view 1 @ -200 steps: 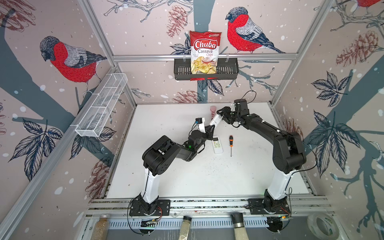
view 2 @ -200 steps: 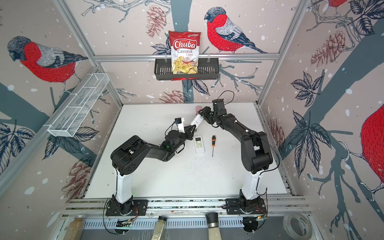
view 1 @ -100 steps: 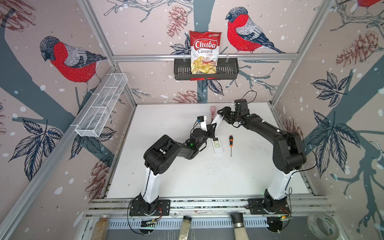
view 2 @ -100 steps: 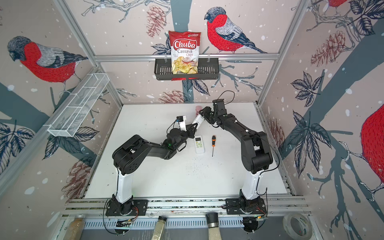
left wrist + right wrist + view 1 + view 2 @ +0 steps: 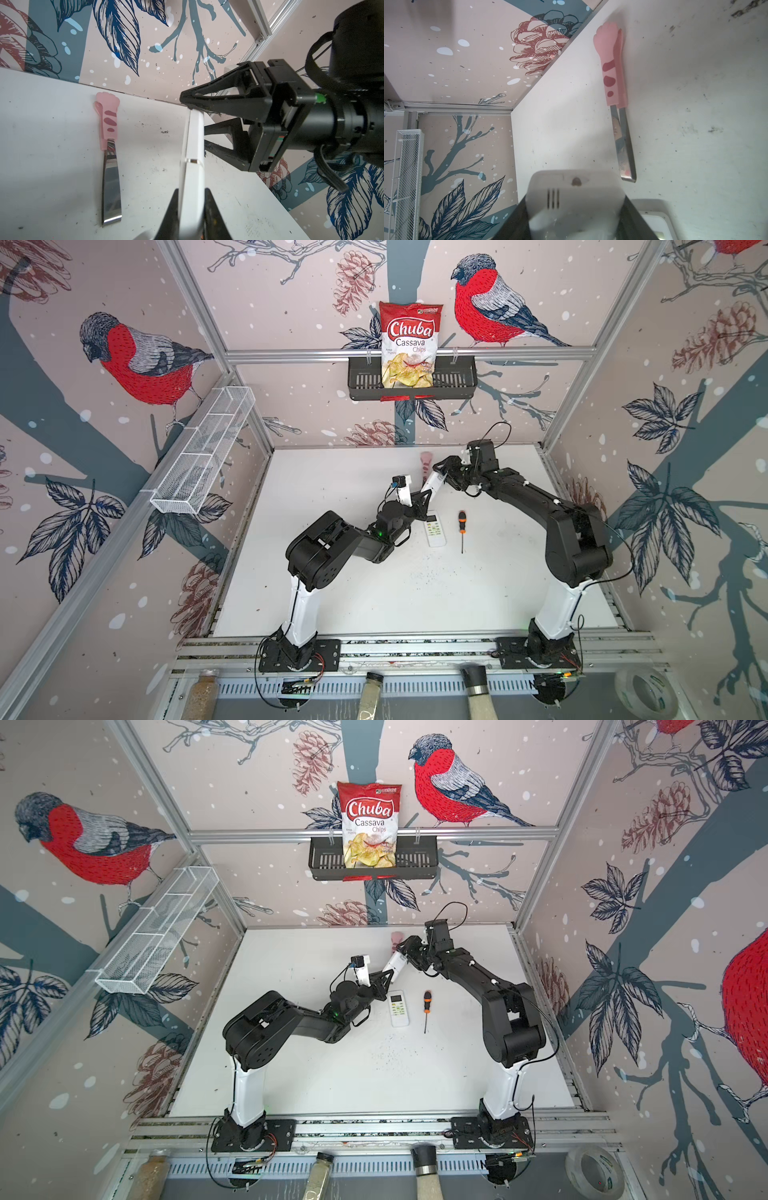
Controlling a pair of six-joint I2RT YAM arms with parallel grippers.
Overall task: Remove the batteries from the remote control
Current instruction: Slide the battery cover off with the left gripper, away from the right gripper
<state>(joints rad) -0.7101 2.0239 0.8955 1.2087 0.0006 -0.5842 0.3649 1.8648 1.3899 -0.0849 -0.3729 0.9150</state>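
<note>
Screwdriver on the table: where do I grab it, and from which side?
Grip the screwdriver by its thick orange-and-black handle, coming straight down with the jaws across it. It lies flat on the table, handle toward the back wall, thin shaft toward the front. The flat remote beside it lies apart, leaving finger room.

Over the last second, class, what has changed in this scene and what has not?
The left tool nudged slightly toward the raised remote and now grips one end. The right tool kept hold of the other end; the table remote, screwdriver and tongs stayed put.
</note>
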